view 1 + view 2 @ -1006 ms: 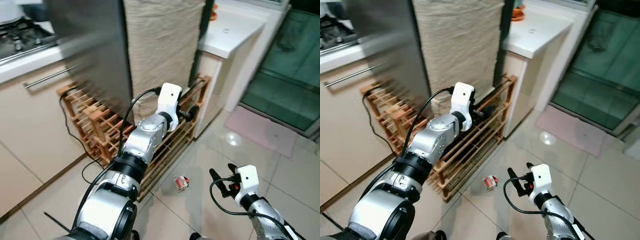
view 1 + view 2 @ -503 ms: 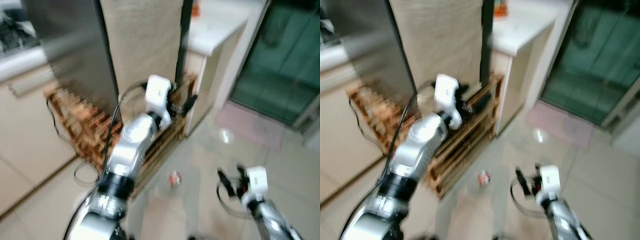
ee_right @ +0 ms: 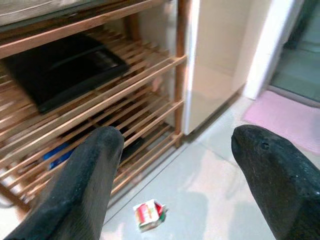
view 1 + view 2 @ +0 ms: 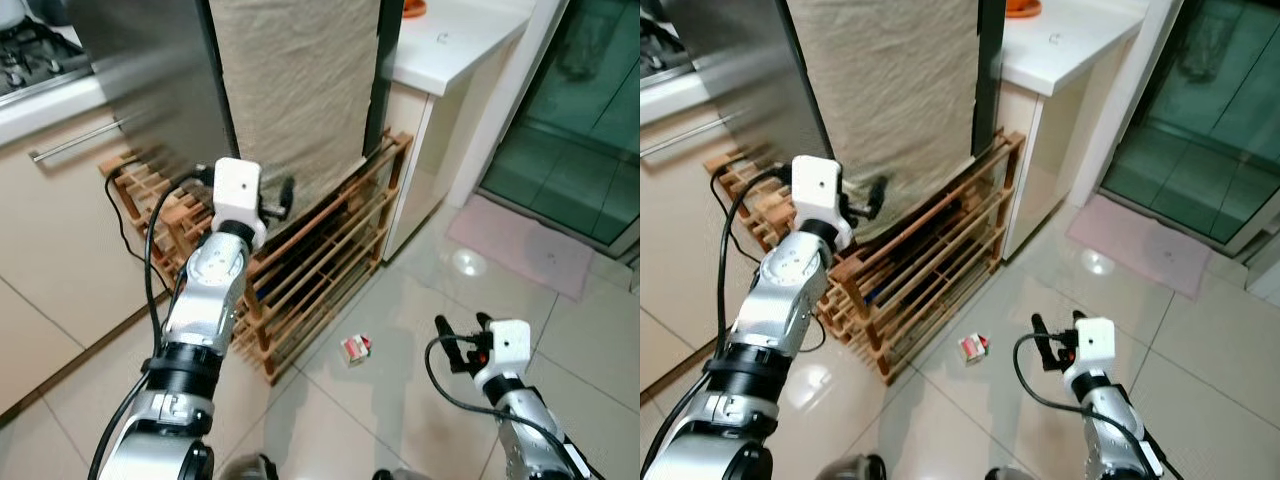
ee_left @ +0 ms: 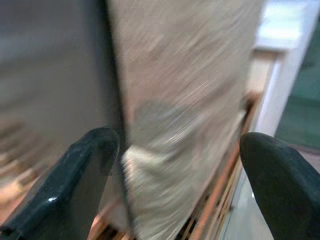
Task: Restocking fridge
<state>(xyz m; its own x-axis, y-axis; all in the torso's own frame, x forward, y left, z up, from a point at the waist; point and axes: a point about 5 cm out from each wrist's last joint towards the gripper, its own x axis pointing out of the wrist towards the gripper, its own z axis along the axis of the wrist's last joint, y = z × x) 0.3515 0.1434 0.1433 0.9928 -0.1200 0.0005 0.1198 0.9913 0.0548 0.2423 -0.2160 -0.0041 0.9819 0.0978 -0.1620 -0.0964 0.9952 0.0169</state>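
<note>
The fridge (image 4: pixel 150 70) is a tall steel body with a beige cloth (image 4: pixel 300 80) hanging down its side. My left gripper (image 4: pixel 278 192) is raised at the cloth's lower edge, just above a wooden rack (image 4: pixel 320 260). Its fingers (image 5: pixel 75 185) stand wide apart and open, with the cloth (image 5: pixel 185 100) and the fridge's dark edge between them, apart from both. A small red and white carton (image 4: pixel 355 348) lies on the floor tiles. My right gripper (image 4: pixel 462 333) hangs low to the right of the carton (image 3: pixel 149 214), open and empty.
The slatted rack runs along the fridge's foot and holds dark flat items (image 3: pixel 65 65). A white counter (image 4: pixel 460 40) and its cabinet stand right of it; a stove (image 4: pixel 30 60) is at the far left. A pink mat (image 4: pixel 530 250) lies before a glass door (image 4: pixel 590 100). A black cable (image 4: pixel 130 230) trails by the rack.
The camera has swung, shifting the whole picture. My left gripper has drawn back from the rack's right end to the cloth's lower edge. The right gripper stays low and open.
</note>
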